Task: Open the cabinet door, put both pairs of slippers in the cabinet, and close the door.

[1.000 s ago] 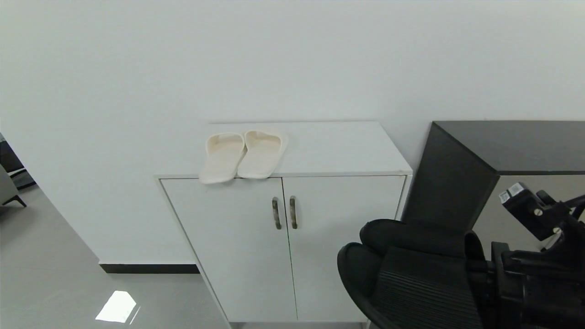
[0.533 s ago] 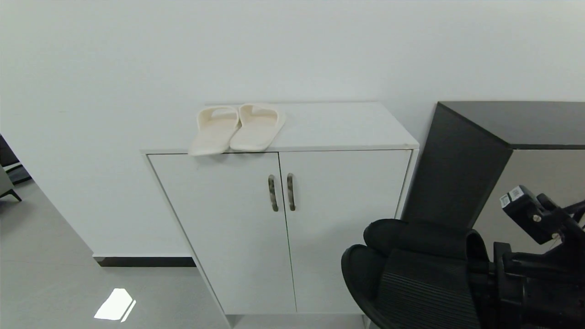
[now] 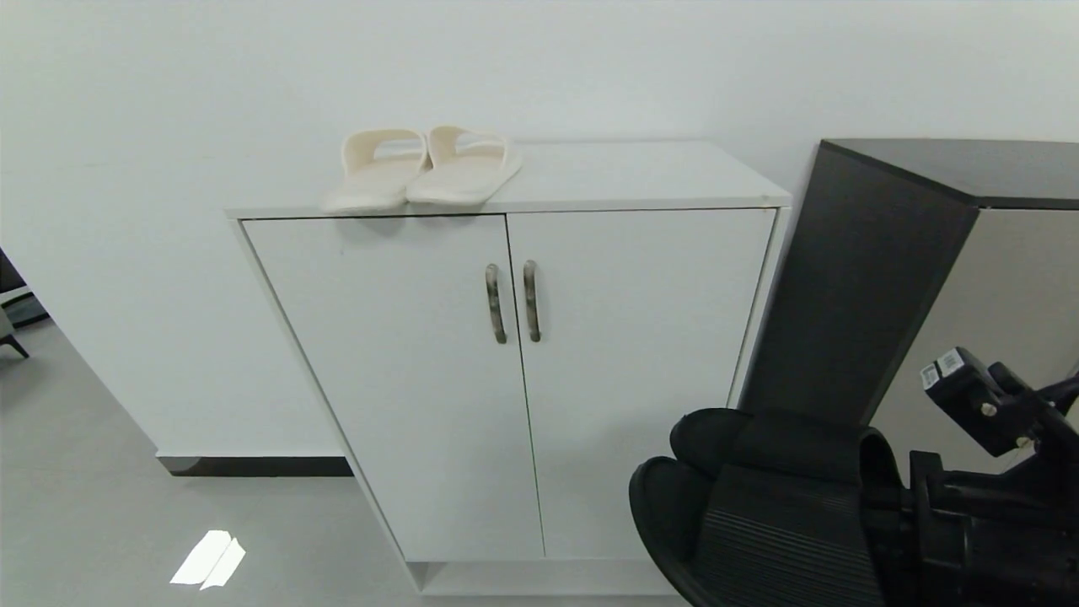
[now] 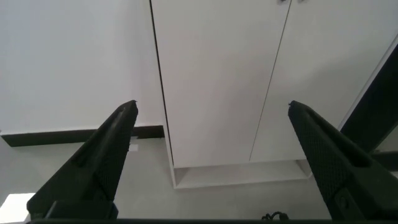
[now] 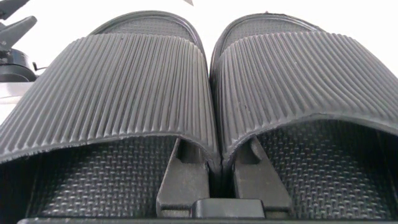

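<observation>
Two pairs. Black slippers (image 5: 149, 81): inner edges pinched together in my right claw (image 5: 216, 171), presumably so both carry as one (wrist view reveals the pinch). Cream slippers (image 3: 421, 169): atop the cabinet (image 3: 641, 177), doors (image 3: 405, 379) shut, per head view. Left claw (image 4: 211, 109): spread, empty, low before the doors

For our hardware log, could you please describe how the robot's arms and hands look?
The left hand has two long, black, tapering fingers. The right hand has flat, dark grey fingers. The right arm is black, with a white-labelled block.
</observation>
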Motion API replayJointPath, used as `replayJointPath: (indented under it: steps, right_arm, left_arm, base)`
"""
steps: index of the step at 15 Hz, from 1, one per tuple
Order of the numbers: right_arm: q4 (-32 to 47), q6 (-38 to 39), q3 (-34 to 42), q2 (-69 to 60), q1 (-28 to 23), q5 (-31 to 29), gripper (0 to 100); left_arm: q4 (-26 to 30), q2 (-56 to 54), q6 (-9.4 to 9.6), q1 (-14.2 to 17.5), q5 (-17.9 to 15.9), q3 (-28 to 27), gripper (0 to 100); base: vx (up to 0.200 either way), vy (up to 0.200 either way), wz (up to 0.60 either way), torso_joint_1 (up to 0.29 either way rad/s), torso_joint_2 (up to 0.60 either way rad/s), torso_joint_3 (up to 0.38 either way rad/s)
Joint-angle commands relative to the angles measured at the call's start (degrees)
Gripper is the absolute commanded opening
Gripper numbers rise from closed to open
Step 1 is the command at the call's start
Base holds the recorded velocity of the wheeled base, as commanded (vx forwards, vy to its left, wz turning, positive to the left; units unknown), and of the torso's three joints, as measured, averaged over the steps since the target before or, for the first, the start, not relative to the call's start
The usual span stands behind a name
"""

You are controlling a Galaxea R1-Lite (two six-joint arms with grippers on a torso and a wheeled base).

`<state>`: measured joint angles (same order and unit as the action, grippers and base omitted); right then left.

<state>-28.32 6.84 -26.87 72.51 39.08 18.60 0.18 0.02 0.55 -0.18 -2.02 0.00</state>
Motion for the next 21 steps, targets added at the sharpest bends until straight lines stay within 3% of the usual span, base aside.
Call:
replayJointPath:
  steps: [1,8,13,17,19,20,21]
  right_arm:
    - [-0.1,0.0,0.0,-0.1,0.0,0.0,0]
    - [-0.1,-0.1,0.4,-0.8,-0.1,0.1,0]
    - [-0.1,-0.1,0.5,-1.4,-0.5,0.1,0]
    - [-0.1,-0.1,0.9,-1.5,-0.7,0.1,0]
    - [-1.1,-0.8,1.2,-1.5,-0.6,0.2,0]
    - [-2.0,-0.9,1.4,-1.5,-0.6,0.2,0]
    - [-3.1,-1.1,1.5,-1.5,-0.5,0.1,0]
  left_arm:
    - [0.0,0.1,-0.02,0.0,0.0,0.0,100]
    - [0.0,0.0,-0.02,0.0,0.0,0.0,100]
    - [-0.1,0.0,-0.02,0.0,0.0,0.0,100]
    - [-0.1,0.1,0.07,0.0,0.0,0.0,100]
    - [0.1,0.2,2.00,-0.1,-1.3,0.0,100]
    - [-0.3,0.3,3.23,-0.1,-4.3,-0.3,100]
    - [-0.8,2.2,6.39,-0.1,-5.4,-4.7,100]
  base:
    - [0.000,0.000,0.00,-0.163,0.47,0.290]
    - [0.000,0.000,0.00,-0.119,0.40,0.277]
    - [0.000,0.000,0.00,-0.007,0.04,0.016]
    - [0.150,0.000,0.00,-0.005,0.00,0.007]
    - [0.000,0.000,0.00,0.000,0.00,0.000]
    - [0.000,0.000,0.00,0.000,0.00,0.000]
    - [0.000,0.000,0.00,0.000,0.00,0.000]
